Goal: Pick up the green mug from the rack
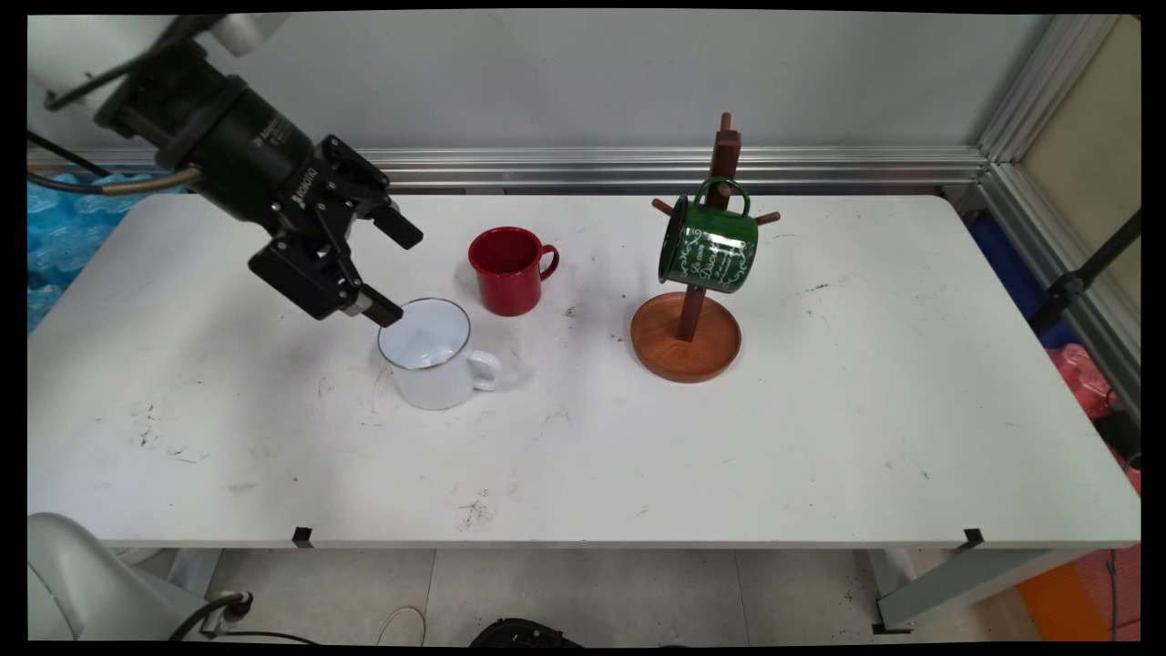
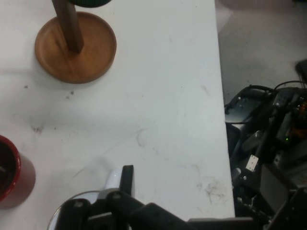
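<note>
the gripper (image 1: 393,271) comes in from about 10 o'clock in the main view and hangs tilted over the left part of the white table (image 1: 820,437). its two fingers are spread wide apart and pinch nothing; the lower fingertip (image 1: 381,311) lies at the rim of the white mug (image 1: 435,355), at about 10 o'clock on that rim, and the upper fingertip is in the air above and behind the mug. whether the lower tip really touches the rim, i cannot tell.

the white mug stands upright with the mouth up, and its handle (image 1: 487,370) points to about 4 o'clock, away from the gripper, so the rim side near the fingers is free. in the hand view only a part of this mug's rim (image 2: 57,214) and handle shows at the bottom edge, close behind one finger (image 2: 126,178).

at about 1 o'clock from the white mug stands the red mug (image 1: 506,270), also upright, its handle turned to 3 o'clock. the two mugs are near but apart.

further to the right is the wooden mug tree (image 1: 688,337), with a round base and an upright post with short pegs. the green mug (image 1: 710,247) hangs on it by the handle, which goes over a peg, so the mug is on its side, mouth toward 9 o'clock, and clear of the base. the tree is well apart from the gripper.
</note>
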Controlling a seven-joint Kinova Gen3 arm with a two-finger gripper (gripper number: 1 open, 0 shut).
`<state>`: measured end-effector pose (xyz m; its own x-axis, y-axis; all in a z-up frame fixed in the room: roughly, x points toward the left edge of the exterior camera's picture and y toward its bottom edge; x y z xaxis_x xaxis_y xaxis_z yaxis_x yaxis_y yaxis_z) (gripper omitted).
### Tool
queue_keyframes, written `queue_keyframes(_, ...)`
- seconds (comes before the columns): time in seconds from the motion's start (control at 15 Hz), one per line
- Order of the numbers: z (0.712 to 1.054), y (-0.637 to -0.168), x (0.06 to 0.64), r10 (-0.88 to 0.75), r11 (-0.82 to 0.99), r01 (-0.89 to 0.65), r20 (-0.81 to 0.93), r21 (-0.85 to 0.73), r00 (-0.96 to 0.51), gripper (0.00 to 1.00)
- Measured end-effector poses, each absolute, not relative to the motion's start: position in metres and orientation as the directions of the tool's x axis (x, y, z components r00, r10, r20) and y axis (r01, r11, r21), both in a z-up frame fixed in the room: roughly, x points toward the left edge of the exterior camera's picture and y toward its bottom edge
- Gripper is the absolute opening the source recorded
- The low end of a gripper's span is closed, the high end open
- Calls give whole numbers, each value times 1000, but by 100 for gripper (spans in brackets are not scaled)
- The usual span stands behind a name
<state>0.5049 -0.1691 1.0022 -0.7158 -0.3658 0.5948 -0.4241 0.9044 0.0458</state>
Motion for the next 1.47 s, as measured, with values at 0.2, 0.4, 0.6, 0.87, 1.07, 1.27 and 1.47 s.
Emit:
queue_keyframes(0.2, 1008, -165, 511, -355, 910, -411, 619, 57, -701, 100)
queue_keyframes(0.4, 1012, -162, 515, -348, 913, -402, 634, 64, -690, 100)
queue_keyframes(0.6, 1015, -160, 518, -346, 915, -398, 645, 71, -682, 100)
queue_keyframes(0.87, 1016, -159, 521, -346, 915, -397, 653, 75, -673, 100)
queue_keyframes(1.07, 1017, -159, 522, -346, 914, -397, 659, 78, -667, 100)
queue_keyframes(1.27, 1018, -159, 523, -349, 913, -400, 664, 82, -661, 100)
queue_keyframes(1.47, 1018, -160, 523, -370, 902, -422, 670, 94, -643, 100)
